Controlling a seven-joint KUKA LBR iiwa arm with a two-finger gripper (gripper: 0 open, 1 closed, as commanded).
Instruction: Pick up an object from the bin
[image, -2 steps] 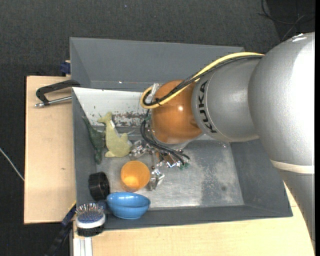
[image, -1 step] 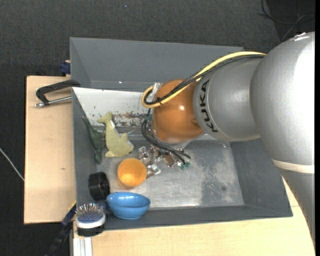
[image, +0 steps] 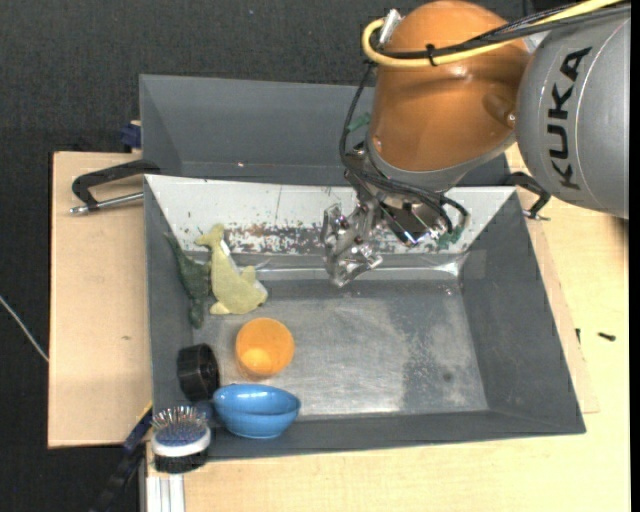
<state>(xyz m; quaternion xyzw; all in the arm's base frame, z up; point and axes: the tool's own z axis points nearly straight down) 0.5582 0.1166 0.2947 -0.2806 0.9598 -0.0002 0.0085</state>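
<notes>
My gripper (image: 347, 262) hangs over the back middle of the bin, close to the rear wall, with bare bin floor beneath it and nothing seen in its grasp. The nearest loose thing is a pale yellow fish-shaped soft toy (image: 232, 280), lying to its left against the left side. An orange ball-like thing (image: 264, 346) rests on the floor in front of the toy, left of and nearer than the gripper.
Along the left wall lies a dark green floppy thing (image: 190, 285). In the near left corner sit a black cylinder (image: 197, 370), a blue bowl (image: 256, 410) and a round hairbrush (image: 181, 435). The arm with its orange cover reaches in from the upper right.
</notes>
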